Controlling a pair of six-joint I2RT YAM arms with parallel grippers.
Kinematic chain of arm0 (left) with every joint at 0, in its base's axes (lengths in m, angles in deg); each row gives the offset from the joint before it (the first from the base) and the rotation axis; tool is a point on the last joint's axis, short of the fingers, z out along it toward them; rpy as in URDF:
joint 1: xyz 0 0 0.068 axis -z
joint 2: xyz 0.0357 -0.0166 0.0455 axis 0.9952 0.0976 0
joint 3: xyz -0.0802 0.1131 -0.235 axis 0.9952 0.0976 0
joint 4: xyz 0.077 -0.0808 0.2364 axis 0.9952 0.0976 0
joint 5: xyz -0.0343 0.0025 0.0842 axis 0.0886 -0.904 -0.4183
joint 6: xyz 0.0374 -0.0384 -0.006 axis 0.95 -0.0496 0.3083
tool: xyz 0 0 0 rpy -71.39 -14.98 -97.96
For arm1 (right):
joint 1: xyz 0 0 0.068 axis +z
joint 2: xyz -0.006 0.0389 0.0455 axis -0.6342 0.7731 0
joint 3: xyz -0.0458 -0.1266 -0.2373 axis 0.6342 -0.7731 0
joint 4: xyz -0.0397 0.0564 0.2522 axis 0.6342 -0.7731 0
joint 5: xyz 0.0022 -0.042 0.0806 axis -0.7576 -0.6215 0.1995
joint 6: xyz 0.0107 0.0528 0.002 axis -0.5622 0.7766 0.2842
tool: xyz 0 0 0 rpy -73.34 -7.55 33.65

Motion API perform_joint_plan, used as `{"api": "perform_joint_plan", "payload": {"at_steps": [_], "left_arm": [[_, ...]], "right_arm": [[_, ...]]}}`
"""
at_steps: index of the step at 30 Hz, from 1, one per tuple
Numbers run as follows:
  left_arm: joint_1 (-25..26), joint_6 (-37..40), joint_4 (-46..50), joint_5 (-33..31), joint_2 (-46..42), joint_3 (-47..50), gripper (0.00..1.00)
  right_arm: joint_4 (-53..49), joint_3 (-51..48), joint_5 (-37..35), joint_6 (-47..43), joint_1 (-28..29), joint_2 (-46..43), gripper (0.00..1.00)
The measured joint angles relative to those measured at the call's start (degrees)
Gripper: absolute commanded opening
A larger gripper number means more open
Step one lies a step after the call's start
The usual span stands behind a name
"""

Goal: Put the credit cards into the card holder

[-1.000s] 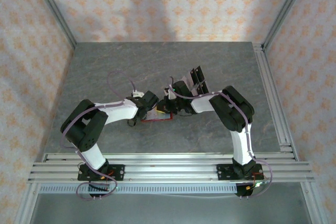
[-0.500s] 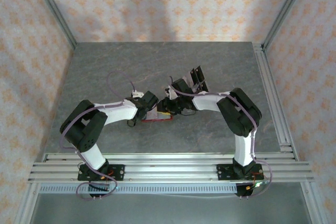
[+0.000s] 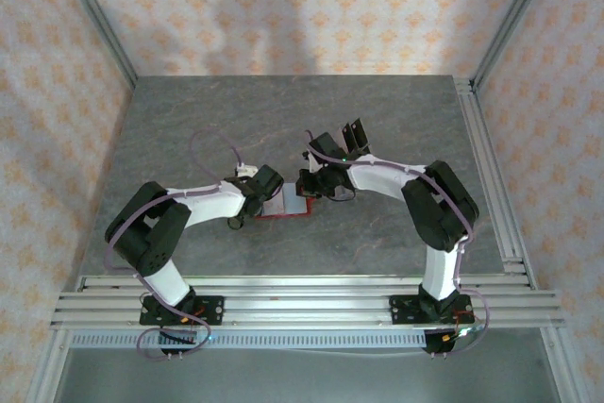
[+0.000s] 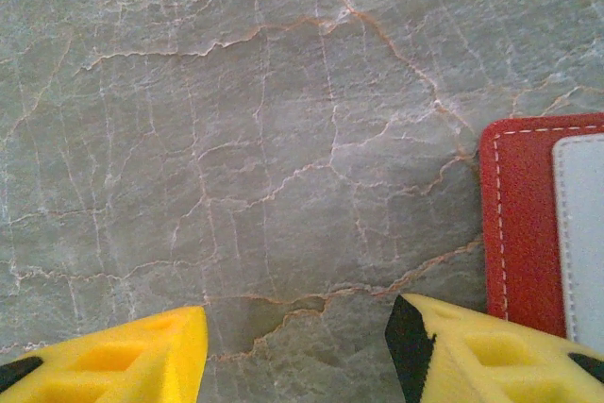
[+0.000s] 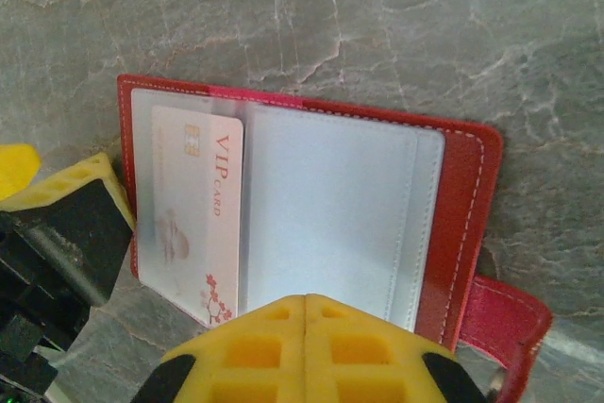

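Observation:
The red card holder (image 5: 467, 205) lies open on the table, its pale inner pockets facing up. A pale pink credit card (image 5: 198, 219) marked VIP sits in its left pocket. My right gripper (image 5: 307, 301) is shut with nothing between its fingers, its tip over the holder's near edge. My left gripper (image 4: 297, 327) is open over bare table, its right finger (image 4: 472, 351) at the holder's red corner (image 4: 519, 224). From above, the card holder (image 3: 288, 205) lies between the left gripper (image 3: 267, 186) and the right gripper (image 3: 307, 188). Dark cards (image 3: 355, 131) lie behind the right arm.
The table (image 3: 189, 129) is grey marble-patterned, walled by an aluminium frame and patterned panels. A red strap tab (image 5: 510, 323) sticks out from the holder's right side. Open table stretches to the back and left.
The right arm has pulled back, its elbow moving right and its wrist drawing back a little. More of the holder's pale inside shows from above. The left arm barely moved.

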Motion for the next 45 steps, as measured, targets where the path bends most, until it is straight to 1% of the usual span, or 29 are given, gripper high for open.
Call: {"api": "perform_joint_plan", "payload": {"at_steps": [12, 29, 45], "left_arm": [[0.0, -1.5, -1.2, 0.4, -0.3, 0.9, 0.57], [0.0, -2.0, -2.7, 0.4, -0.8, 1.9, 0.57], [0.0, -2.4, -3.9, 0.6, -1.1, 2.6, 0.57]], "right_arm": [[-1.7, 6.6, -0.8, -0.2, 2.8, 5.3, 0.00], [-1.9, 7.1, -0.8, -0.2, 3.4, 8.7, 0.00], [-5.0, 11.2, -1.1, -0.7, 4.8, 10.8, 0.00]]}}
